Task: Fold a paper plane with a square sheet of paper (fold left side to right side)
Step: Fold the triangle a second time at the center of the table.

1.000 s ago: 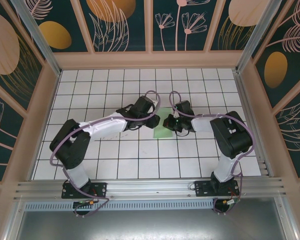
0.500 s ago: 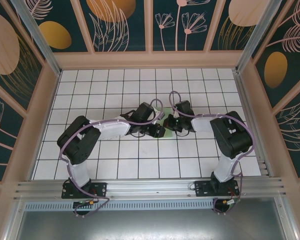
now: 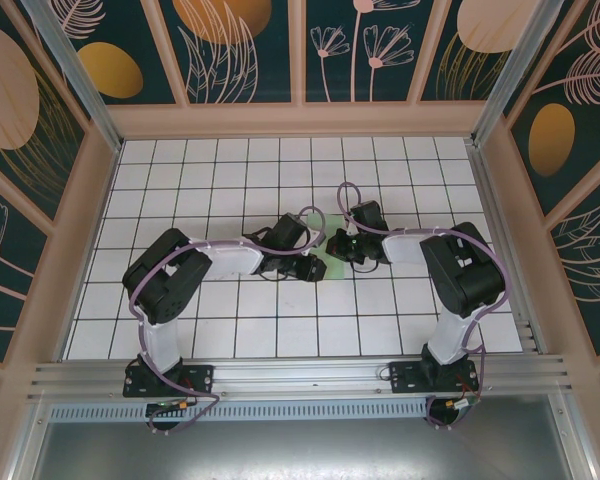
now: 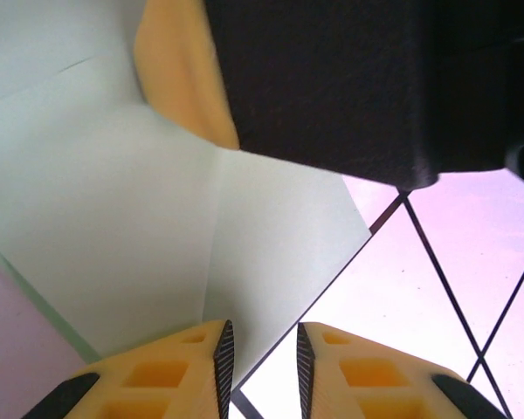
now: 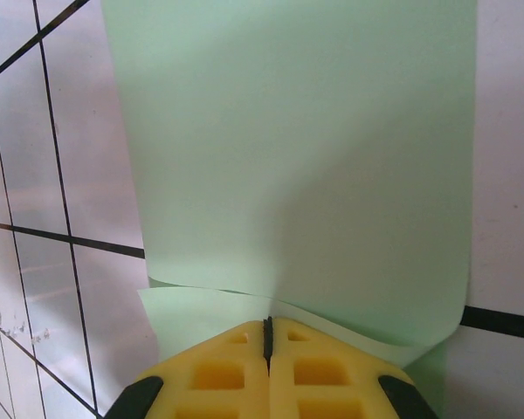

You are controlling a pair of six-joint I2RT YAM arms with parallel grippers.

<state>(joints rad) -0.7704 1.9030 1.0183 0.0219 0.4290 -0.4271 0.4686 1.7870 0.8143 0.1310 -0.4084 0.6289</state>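
The white grid-tiled desk (image 3: 180, 160) sits boxed in by teal panels (image 3: 250, 60) painted with pale leaves and orange ovals. Left of centre, the left gripper (image 4: 260, 340) holds its yellow fingers a narrow gap apart over an edge of the square sheet of paper (image 5: 288, 131). The sheet lies mid-desk, partly folded over. On its right side, the right gripper (image 5: 268, 325) has its fingers closed tight together at the doubled edge.

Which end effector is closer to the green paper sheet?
Right. The right end effector is shut on an edge of the green paper sheet, touching it. The left end effector sits at another edge, jaws slightly apart, not clamped.
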